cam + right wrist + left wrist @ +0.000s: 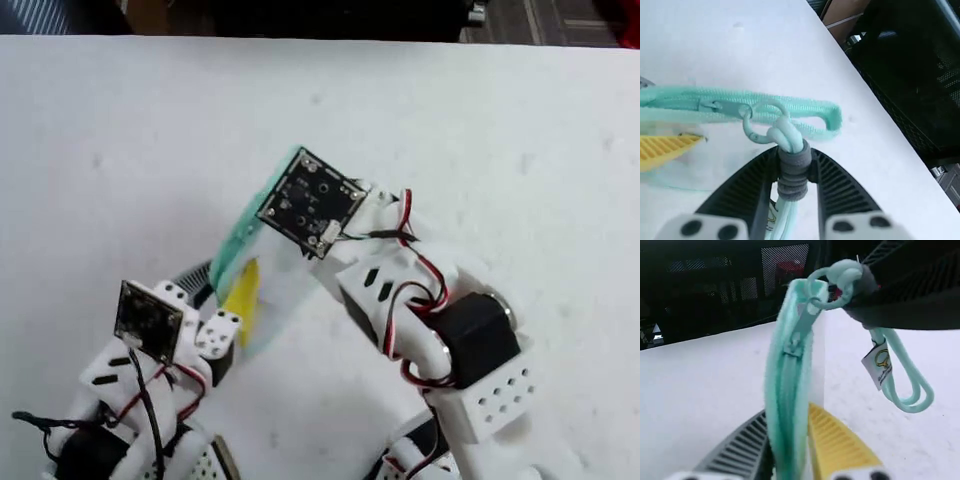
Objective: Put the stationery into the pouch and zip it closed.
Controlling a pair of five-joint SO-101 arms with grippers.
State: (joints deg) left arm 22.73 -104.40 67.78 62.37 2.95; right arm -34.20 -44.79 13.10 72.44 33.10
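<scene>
Clamping pouch (787,390) edge and zipper cord (786,136), jaws over broad table (500,120).

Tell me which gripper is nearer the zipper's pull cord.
Right. The right gripper is shut on the pull cord; the left gripper clamps the pouch farther along its zipper.

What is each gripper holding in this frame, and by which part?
The left gripper clamps the pouch across its zippered edge. The right gripper pinches the zipper's pull cord at its gray wrap.
</scene>
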